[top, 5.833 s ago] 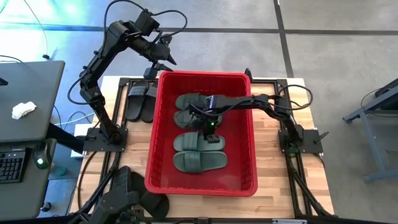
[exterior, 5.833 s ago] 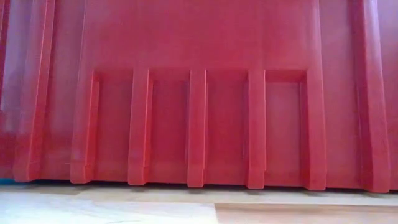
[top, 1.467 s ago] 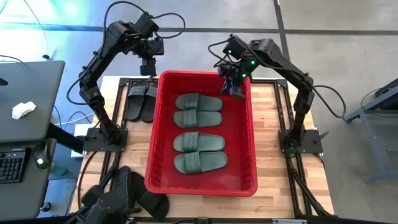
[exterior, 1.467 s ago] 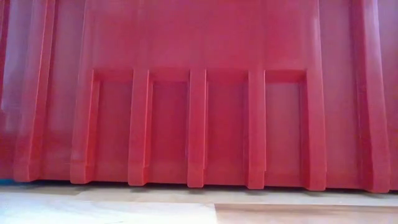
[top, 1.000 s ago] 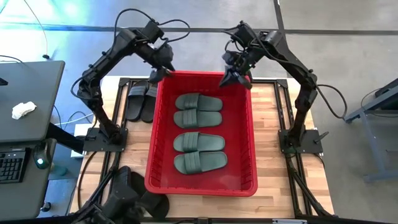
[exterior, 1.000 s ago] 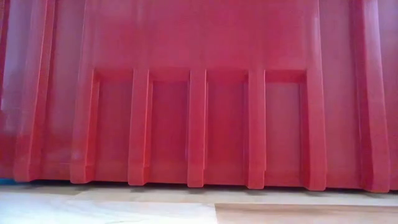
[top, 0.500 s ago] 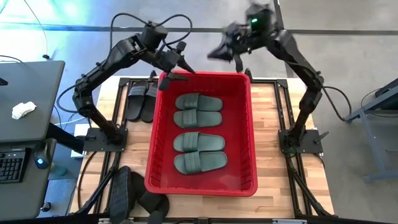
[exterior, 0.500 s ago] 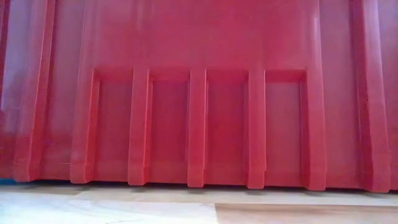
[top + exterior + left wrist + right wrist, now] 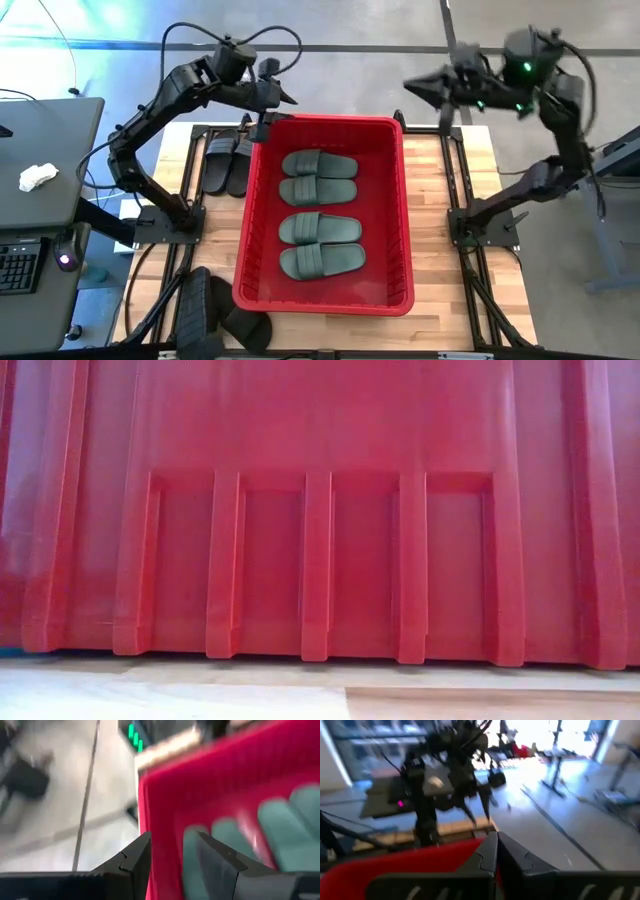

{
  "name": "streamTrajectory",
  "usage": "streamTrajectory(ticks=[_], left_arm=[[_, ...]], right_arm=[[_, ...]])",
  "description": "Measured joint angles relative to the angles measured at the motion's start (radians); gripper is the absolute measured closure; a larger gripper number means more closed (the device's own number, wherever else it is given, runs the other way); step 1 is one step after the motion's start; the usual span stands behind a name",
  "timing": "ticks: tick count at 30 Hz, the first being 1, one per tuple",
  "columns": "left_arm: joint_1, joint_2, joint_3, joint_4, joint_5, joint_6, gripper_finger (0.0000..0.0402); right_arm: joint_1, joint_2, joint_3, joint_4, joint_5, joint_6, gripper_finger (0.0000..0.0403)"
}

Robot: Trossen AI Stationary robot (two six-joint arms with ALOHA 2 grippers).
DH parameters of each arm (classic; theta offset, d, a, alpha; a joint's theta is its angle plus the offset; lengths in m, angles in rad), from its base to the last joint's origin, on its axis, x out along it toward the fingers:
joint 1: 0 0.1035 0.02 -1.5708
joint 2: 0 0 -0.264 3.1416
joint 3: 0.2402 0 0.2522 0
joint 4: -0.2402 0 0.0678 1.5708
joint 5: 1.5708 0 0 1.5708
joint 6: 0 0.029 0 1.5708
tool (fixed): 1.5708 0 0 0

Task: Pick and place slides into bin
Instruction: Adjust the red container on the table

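Four green slides (image 9: pixel 318 164) lie in the bin (image 9: pixel 400 210); left claw (image 9: pixel 283 97) parted, empty; right claw (image 9: pixel 413 85) closed, empty.

A wooden table top (image 9: pixel 438 215) of pale butcher-block planks sat on a black metal frame (image 9: pixel 486 300), above a grey floor (image 9: pixel 330 25) crossed by dark seam lines. To the picture's left of it stood a dark grey desk (image 9: pixel 45 160) bearing a crumpled white cloth (image 9: pixel 37 177), with a black keyboard (image 9: pixel 20 265) and a purple-lit mouse (image 9: pixel 64 260) on a lower surface at the desk's near end. At the far right edge, part of a grey metal stand (image 9: pixel 600 180) showed on the floor.
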Motion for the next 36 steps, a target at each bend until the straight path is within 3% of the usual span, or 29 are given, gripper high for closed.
streamTrajectory(ticks=[6, 14, 20, 22, 28, 32, 36], left_arm=[[0.000, 0.001, 0.000, -0.211, -0.247, 0.002, 0.0264], [0.031, -0.043, 0.000, -0.304, -0.343, -0.005, 0.0264], [0.073, -0.077, 0.000, -0.323, -0.361, -0.007, 0.0264], [0.087, -0.077, 0.000, -0.333, -0.358, -0.007, 0.0264], [0.098, -0.078, 0.000, -0.348, -0.359, 0.018, 0.0264], [0.098, -0.078, 0.000, -0.349, -0.355, 0.023, 0.0264], [0.099, -0.078, 0.000, -0.409, -0.400, 0.027, 0.0264]], right_arm=[[0.205, -0.013, 0.000, -0.185, 0.355, 0.090, 0.0403], [0.439, -0.023, -0.002, -0.281, 0.620, 0.173, 0.0403], [0.587, -0.118, -0.002, -0.466, 0.869, 0.402, 0.0403], [0.634, -0.160, -0.060, -0.460, 0.928, 0.459, 0.0403], [0.695, -0.367, -0.519, -0.173, 0.834, 0.498, 0.0403], [0.694, -0.528, -0.887, 0.231, 0.674, 0.390, 0.0403], [0.684, -0.679, -1.145, 0.593, 0.622, 0.223, 0.0403]])
